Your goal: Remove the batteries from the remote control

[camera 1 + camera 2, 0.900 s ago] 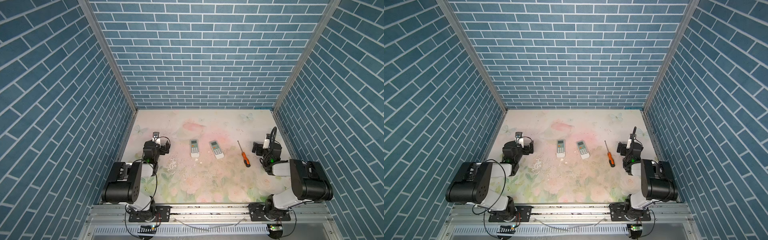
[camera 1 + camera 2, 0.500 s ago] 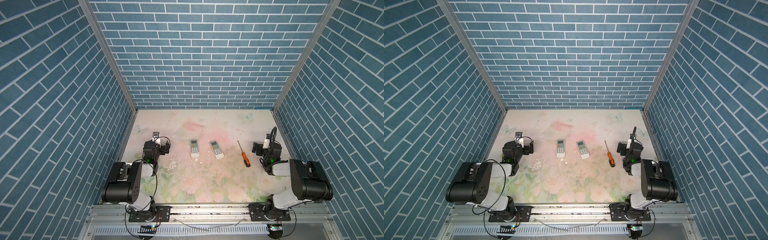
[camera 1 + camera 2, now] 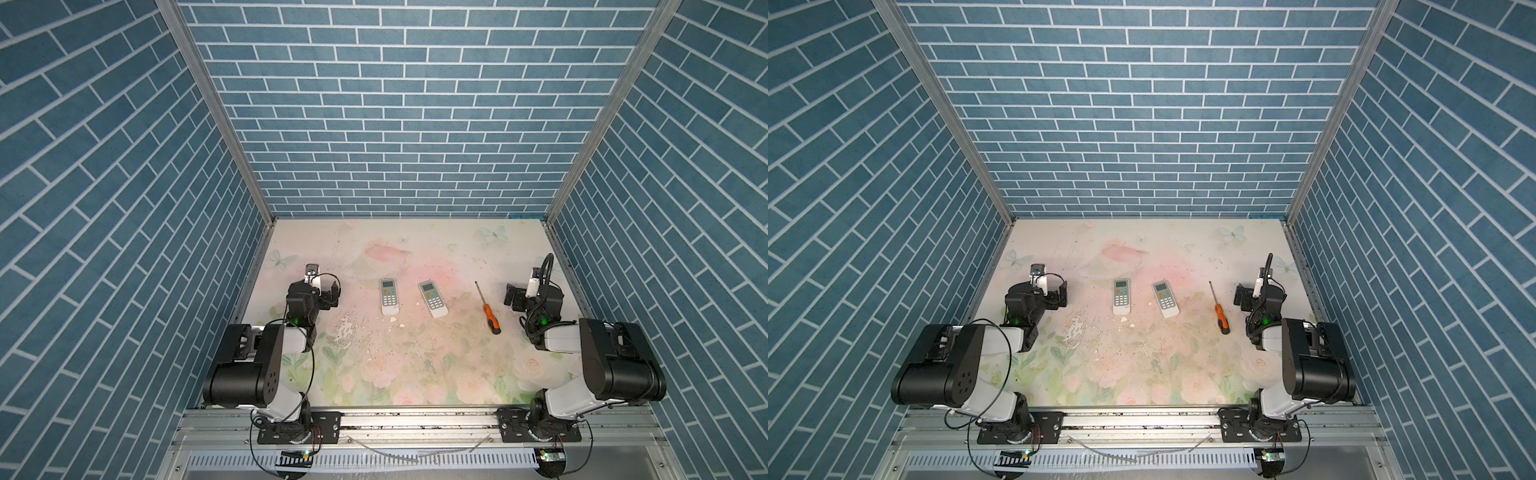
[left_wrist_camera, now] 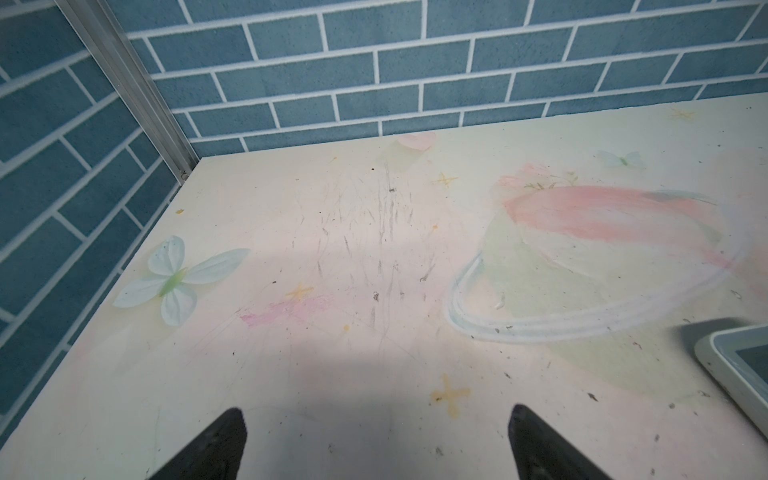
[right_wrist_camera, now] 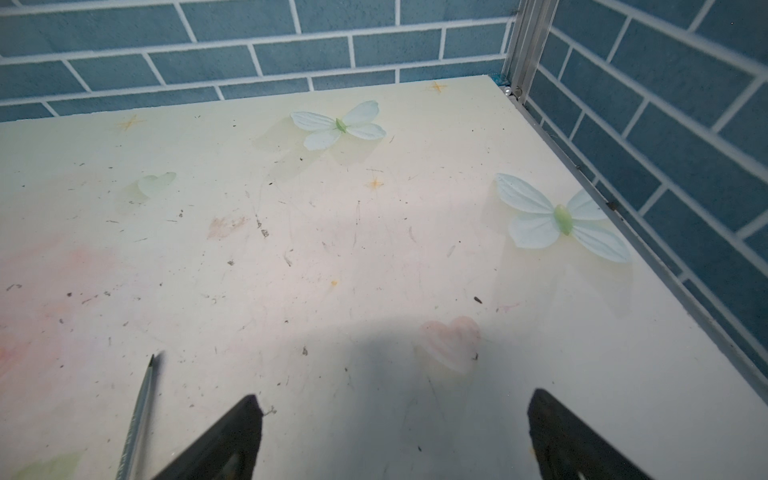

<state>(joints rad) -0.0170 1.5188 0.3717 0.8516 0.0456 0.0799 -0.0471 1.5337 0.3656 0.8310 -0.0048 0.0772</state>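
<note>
Two white remote controls lie face up, side by side, mid-table in both top views: one on the left [image 3: 389,296] [image 3: 1121,296], one on the right [image 3: 433,294] [image 3: 1165,299]. A corner of the left remote [image 4: 739,374] shows in the left wrist view. The batteries are hidden. My left gripper [image 3: 314,291] [image 3: 1040,291] [image 4: 378,415] rests low near the left wall, left of the remotes, open and empty. My right gripper [image 3: 533,297] [image 3: 1260,297] [image 5: 395,399] rests near the right wall, open and empty over bare table.
An orange-and-black-handled screwdriver [image 3: 489,311] [image 3: 1221,316] lies between the right remote and my right gripper; its metal shaft [image 5: 141,411] shows in the right wrist view. Small white crumbs [image 3: 392,319] lie just in front of the left remote. Blue brick walls enclose three sides.
</note>
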